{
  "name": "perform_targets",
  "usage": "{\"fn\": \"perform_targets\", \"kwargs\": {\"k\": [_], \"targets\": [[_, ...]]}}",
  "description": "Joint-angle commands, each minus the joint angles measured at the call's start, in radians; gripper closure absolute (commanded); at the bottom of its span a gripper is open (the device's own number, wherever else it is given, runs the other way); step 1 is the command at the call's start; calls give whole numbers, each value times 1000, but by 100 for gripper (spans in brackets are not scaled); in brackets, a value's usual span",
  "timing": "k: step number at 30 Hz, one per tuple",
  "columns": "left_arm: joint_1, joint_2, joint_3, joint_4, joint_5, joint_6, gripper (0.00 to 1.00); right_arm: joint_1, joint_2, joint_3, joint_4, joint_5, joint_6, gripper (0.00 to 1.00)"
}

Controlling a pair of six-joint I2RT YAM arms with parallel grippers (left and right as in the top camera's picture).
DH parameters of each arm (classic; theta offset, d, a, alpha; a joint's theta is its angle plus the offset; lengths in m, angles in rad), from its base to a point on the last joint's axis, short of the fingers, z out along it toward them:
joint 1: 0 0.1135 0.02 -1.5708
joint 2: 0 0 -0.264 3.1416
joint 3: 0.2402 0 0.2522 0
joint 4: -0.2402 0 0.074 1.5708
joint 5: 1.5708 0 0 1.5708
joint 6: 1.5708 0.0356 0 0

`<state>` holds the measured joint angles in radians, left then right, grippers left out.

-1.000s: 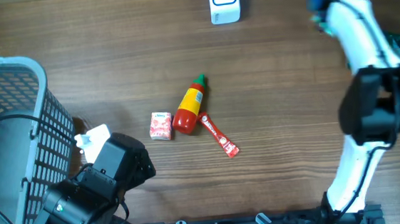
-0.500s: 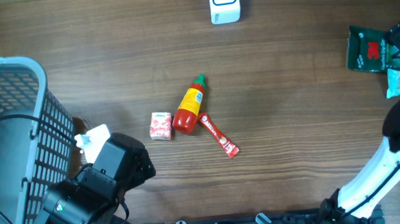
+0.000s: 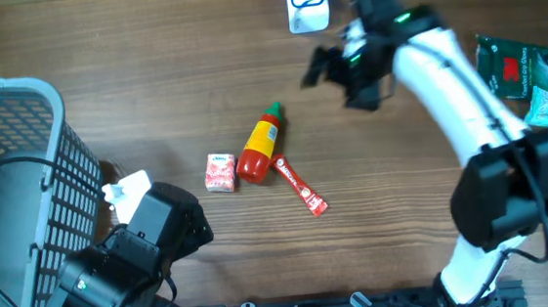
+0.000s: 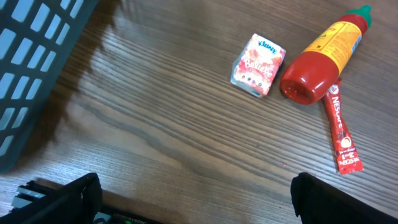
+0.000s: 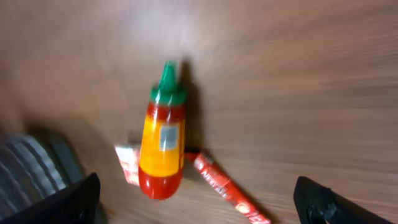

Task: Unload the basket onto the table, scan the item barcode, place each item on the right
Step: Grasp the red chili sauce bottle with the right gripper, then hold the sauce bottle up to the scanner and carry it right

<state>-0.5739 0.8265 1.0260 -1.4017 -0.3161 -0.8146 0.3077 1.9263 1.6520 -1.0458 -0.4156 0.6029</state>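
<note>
A red sauce bottle (image 3: 261,145) with a yellow label and green cap lies mid-table. A small tissue pack (image 3: 220,171) lies at its left and a red drink-mix stick (image 3: 301,185) at its lower right. The white scanner (image 3: 306,2) stands at the back edge. My right gripper (image 3: 337,80) hovers open behind and right of the bottle, empty. In the right wrist view the bottle (image 5: 161,149) lies ahead of the open gripper (image 5: 199,205), blurred, with a pale patch on its label. My left gripper (image 4: 199,202) is open and empty near the front edge, with the tissue pack (image 4: 258,64) and bottle (image 4: 323,56) ahead.
A grey mesh basket (image 3: 17,125) fills the left side, beside my left arm (image 3: 117,269). Green packets (image 3: 527,70) lie at the right edge. The stick (image 4: 341,134) reaches toward the front right of the cluster.
My right arm has swung in from the right edge to the back middle, near the bottle. The green packets at the right are now uncovered. The left arm has not moved.
</note>
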Motion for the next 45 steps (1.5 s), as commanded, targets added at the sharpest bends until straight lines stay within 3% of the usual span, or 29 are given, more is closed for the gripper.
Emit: {"fn": "perform_targets", "kwargs": {"k": [1,5,8,15,22,24,30,36,39,42,45], "targets": [[3,-2,3,1,-6,-12,0,128,0,-95,67,-27,104,0],[3,-2,3,1,-6,-12,0,184,1,-188,313,55,141,3],[3,-2,3,1,-6,-12,0,184,33,-188,430,121,125,15],[3,-2,3,1,-6,-12,0,189,166,-179,579,125,200,9],[3,-2,3,1,-6,-12,0,252,276,-179,588,122,288,16],[3,-2,3,1,-6,-13,0,264,282,-179,576,192,291,36],[3,-2,3,1,-6,-13,0,250,231,-177,526,355,203,66],[3,-2,3,1,-6,-12,0,249,2,-177,408,662,157,67],[3,-2,3,1,-6,-12,0,249,-96,-177,326,942,164,68],[3,-2,3,1,-6,-13,0,249,-126,-177,300,1164,215,70],[3,-2,3,1,-6,-12,0,249,-116,-180,304,1205,274,76]]}}
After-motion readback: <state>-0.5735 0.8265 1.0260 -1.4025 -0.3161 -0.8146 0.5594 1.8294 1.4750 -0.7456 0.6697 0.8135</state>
